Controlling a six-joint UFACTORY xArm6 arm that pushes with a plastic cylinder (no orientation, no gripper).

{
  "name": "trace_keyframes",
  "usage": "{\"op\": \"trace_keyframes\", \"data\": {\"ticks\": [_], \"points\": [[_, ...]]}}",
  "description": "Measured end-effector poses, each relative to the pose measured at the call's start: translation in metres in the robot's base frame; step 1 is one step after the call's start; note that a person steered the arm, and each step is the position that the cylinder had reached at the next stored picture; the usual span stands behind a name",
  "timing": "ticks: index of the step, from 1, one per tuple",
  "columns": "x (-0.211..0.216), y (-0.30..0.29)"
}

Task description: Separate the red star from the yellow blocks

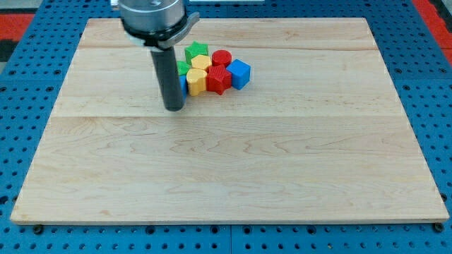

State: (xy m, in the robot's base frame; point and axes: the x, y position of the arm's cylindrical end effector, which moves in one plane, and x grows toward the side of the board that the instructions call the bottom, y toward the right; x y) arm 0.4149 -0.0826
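**Pushing contact required: red star packed against yellow blocks**

Sitting near the table's (226, 176) top centre, a tight cluster holds the red star (217, 80) touching two yellow blocks (198, 76), with a red cylinder (222, 58), blue cube (240, 73) and green star (195, 50) adjoining. My tip (174, 108) rests just left of the cluster, beside a partly hidden blue block (183, 85). No jaws exist; nothing is held. Judgement: the star looks light, rigid and prone to sliding or rotating; push its flank squarely, away from the yellows.
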Motion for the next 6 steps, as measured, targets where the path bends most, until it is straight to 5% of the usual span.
{"op": "trace_keyframes", "data": {"ticks": [6], "points": [[-0.058,0.107]]}}
